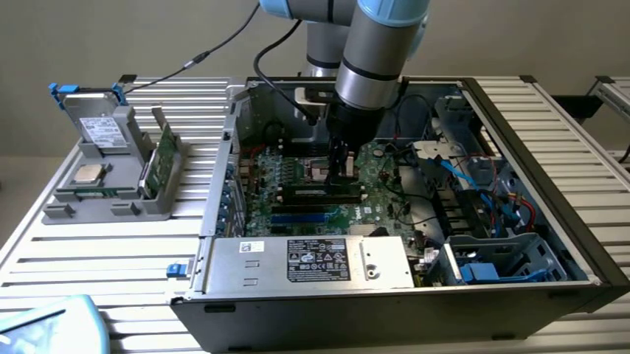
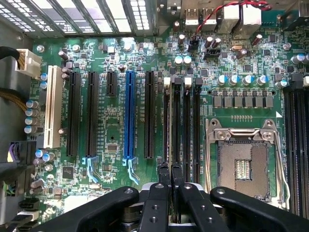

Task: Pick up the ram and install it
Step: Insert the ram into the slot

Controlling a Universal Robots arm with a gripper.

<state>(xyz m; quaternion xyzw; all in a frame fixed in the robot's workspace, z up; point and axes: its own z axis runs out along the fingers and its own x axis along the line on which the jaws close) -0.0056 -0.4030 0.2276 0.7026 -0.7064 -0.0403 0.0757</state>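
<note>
The ram (image 2: 170,121) is a thin dark stick seen edge-on, standing in line with the black memory slots (image 2: 187,121) on the green motherboard (image 2: 111,159). My gripper (image 2: 170,170) is shut on the ram near its middle, its two black fingertips (image 2: 163,170) pressed close on either side of it. In the exterior view the gripper (image 1: 344,175) reaches straight down into the open computer case. The ram (image 1: 315,194) shows there as a dark bar below the fingers. Whether it is fully seated in the slot I cannot tell.
An empty processor socket (image 2: 241,164) lies beside the memory slots, and expansion slots (image 2: 129,116) on the other side. The case holds a silver power supply (image 1: 305,262) and cables (image 1: 473,184). A grey tray (image 1: 108,199) on the exterior view's left carries a green board (image 1: 159,158) and a silver chip (image 1: 88,175).
</note>
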